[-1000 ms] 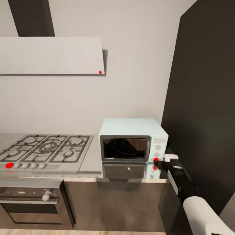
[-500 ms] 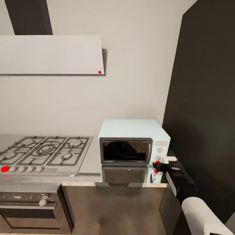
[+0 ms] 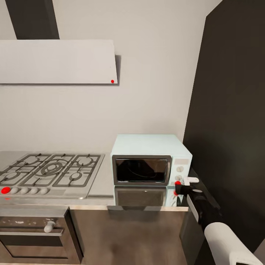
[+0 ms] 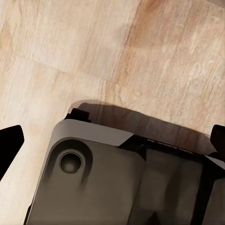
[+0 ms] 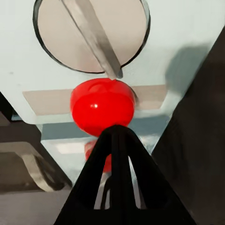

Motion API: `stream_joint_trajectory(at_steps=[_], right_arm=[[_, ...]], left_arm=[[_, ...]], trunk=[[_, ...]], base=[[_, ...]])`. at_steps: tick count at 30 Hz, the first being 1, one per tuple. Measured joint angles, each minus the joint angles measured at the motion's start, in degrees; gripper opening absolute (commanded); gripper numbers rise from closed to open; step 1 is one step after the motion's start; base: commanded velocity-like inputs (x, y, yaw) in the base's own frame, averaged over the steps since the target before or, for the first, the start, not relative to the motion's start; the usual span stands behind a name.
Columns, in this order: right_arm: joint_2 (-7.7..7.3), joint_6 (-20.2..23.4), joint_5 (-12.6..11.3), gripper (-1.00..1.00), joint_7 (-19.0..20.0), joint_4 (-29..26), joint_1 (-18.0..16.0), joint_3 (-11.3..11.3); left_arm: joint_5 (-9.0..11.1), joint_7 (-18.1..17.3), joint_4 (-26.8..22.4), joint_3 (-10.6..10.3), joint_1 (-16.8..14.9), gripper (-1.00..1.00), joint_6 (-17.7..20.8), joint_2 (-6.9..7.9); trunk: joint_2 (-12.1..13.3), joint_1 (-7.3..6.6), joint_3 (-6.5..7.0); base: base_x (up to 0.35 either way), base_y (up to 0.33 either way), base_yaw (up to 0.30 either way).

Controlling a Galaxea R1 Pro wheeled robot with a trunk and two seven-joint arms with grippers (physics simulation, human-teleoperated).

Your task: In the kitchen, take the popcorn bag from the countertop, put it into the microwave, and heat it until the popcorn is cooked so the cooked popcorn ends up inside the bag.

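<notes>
Right gripper (image 3: pixel 179 188): black, at the near right corner of the microwave (image 3: pixel 149 161), its tip against a red button (image 5: pixel 102 106) low on the control panel, below a round knob (image 5: pixel 91 35). Fingers (image 5: pixel 117 154) drawn together to a single point, nothing held between them.
Left gripper: dark fingertips (image 4: pixel 9 143) at the frame edges, set wide apart, over a wooden floor (image 4: pixel 93 51) and the robot's grey base (image 4: pixel 108 183).
Microwave: pale blue, door shut, on the glossy grey countertop (image 3: pixel 105 182) at its right end, beside a dark tall cabinet (image 3: pixel 232 110).
Gas hob (image 3: pixel 48 171): left of the microwave; oven (image 3: pixel 33 232) below, white hood (image 3: pixel 57 62) above.
</notes>
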Motion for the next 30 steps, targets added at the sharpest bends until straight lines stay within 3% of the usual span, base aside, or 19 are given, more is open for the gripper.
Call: stream_joint_trajectory(at_steps=[10,21,25,28,30], right_arm=[[0.05,-0.13,0.19,-1.00,-0.45,1.82,0.00,0.07],[0.04,-0.15,0.20,-1.00,-0.48,2.00,0.89,0.04],[0.04,-0.11,0.04,-1.00,-0.44,2.03,0.95,-0.01],[-0.03,-0.14,1.43,-1.00,-1.54,1.97,0.26,-0.20],[0.03,-0.14,0.13,-1.00,-0.38,1.92,0.00,0.08]], left_arm=[[0.02,0.21,0.01,0.00,0.00,1.00,-0.03,-0.01],[0.02,0.26,-0.01,0.02,0.01,1.00,-0.01,0.07],[0.04,0.30,-0.01,0.02,0.01,1.00,-0.08,0.07],[0.09,0.37,-0.03,0.03,0.03,1.00,-0.19,-0.14],[0.05,0.34,0.02,0.03,0.00,1.00,-0.20,-0.19]], trunk=[[0.00,0.00,0.00],[-0.04,-0.61,-0.01],[-0.04,-0.66,-0.01],[-0.04,-0.05,-0.01],[0.01,0.02,0.00]], base=[[0.003,0.000,0.000],[0.166,0.000,0.000],[-0.006,0.011,0.000],[-0.204,0.167,0.000],[-0.245,0.200,0.000]])
